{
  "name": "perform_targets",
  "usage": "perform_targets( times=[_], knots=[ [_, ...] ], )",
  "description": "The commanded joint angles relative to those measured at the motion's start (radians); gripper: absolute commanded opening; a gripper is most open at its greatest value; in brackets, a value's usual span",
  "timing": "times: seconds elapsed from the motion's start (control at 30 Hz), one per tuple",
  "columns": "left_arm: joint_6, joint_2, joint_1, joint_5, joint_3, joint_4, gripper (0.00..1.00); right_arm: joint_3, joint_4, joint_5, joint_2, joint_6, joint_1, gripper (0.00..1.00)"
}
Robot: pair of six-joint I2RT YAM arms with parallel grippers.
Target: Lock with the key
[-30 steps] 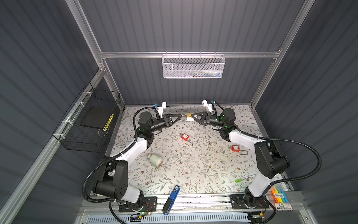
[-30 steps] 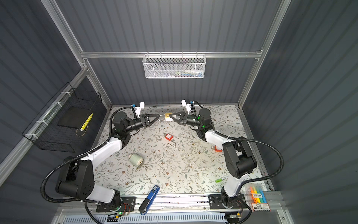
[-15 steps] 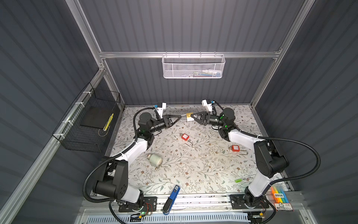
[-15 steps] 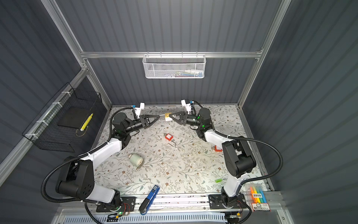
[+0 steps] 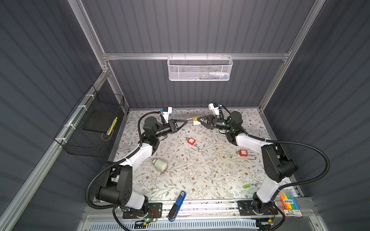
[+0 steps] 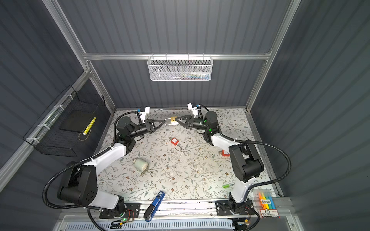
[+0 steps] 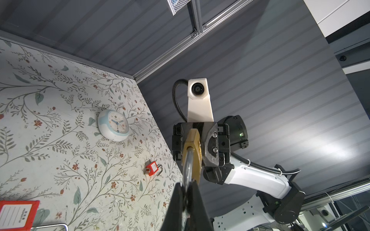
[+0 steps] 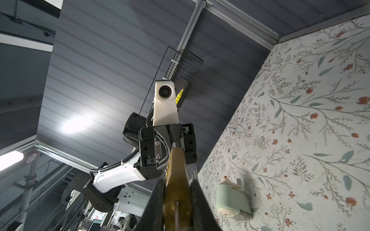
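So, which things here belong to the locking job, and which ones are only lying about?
In the job: brass padlock, left gripper shut on its shackle, right gripper shut on its body.

Lying about: red padlock mid-table, second red padlock by the right arm, small clock, green marker, blue tool at the front edge, highlighter pack.

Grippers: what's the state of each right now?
left gripper: closed, pinching the shackle of the padlock.
right gripper: closed on the padlock body.
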Motion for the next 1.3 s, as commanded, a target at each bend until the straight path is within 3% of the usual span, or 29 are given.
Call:
perform_targets(
  times=[0.0,0.27,0.4,0.57,0.7,1.0,1.13,1.2,1.27],
  knots=[
    [0.030,-0.025,-0.001,0.016,-0.007,-0.019,0.00,0.044,0.070,-0.025,-0.001,0.012,-0.004,0.00],
    [0.153,-0.008,-0.009,0.067,0.040,-0.099,0.00,0.052,0.120,-0.063,0.018,0.099,0.029,0.00],
    [0.168,0.031,-0.035,0.091,0.083,-0.099,0.00,0.029,0.191,-0.025,0.029,0.106,0.050,0.00],
    [0.051,0.092,-0.050,0.103,0.099,0.062,0.00,-0.024,0.162,0.072,-0.002,-0.012,0.076,0.00],
    [-0.043,0.141,-0.065,0.127,0.115,0.194,0.00,-0.012,0.179,0.077,0.014,-0.002,0.091,0.00],
    [0.110,0.142,-0.133,0.120,0.161,0.023,0.00,0.015,0.164,0.043,0.019,-0.014,0.118,0.00],
    [0.276,0.096,-0.124,0.086,0.203,-0.182,0.00,-0.003,0.173,0.031,-0.002,-0.013,0.120,0.00],
    [0.264,0.102,-0.124,0.088,0.220,-0.175,0.00,-0.017,0.180,0.025,-0.018,-0.047,0.128,0.00],
    [0.149,0.136,-0.124,0.114,0.225,-0.055,0.00,-0.029,0.163,0.021,-0.035,-0.105,0.140,0.00]
  ],
)
